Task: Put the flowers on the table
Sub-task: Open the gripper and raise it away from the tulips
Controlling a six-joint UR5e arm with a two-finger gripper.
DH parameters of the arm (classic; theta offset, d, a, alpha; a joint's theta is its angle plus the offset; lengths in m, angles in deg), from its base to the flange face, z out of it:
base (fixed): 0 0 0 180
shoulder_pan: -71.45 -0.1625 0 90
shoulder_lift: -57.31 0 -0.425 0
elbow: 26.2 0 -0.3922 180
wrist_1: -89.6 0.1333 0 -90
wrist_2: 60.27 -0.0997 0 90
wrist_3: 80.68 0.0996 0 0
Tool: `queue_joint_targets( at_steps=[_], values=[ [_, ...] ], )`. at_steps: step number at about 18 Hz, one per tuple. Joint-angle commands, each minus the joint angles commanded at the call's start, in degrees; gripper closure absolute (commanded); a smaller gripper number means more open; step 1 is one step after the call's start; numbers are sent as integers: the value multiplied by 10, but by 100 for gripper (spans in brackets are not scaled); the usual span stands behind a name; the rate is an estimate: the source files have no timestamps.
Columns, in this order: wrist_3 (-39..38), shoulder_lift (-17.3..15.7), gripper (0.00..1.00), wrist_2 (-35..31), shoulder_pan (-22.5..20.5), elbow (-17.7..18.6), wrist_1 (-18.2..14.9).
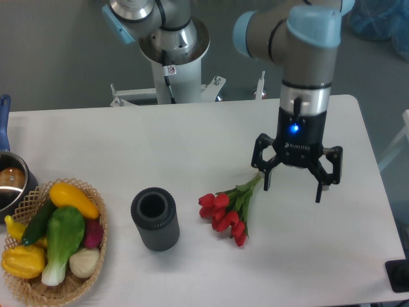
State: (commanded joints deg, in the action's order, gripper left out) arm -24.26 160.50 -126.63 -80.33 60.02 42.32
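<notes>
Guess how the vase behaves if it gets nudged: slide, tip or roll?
The vase stands upright, squat and wide, so a low nudge would probably slide it rather than tip it. Its ribbed dark wall looks grippy, not slippery. If it did topple, the round body would likely roll, perhaps toward the flowers beside it.

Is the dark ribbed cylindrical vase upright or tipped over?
Upright: the dark ribbed cylindrical vase stands on the white table, its round mouth facing up.

dark vase (154,219), wicker vegetable basket (54,243), pot (9,181)

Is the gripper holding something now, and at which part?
Nothing. The gripper has open jaws, empty, and the flowers lie on the table.
</notes>
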Motion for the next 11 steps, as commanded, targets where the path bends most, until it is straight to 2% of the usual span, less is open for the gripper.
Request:
queue_joint_targets(
  at_steps=[11],
  values=[
    [2, -23, 0, 8, -17, 10, -1]
  ],
)
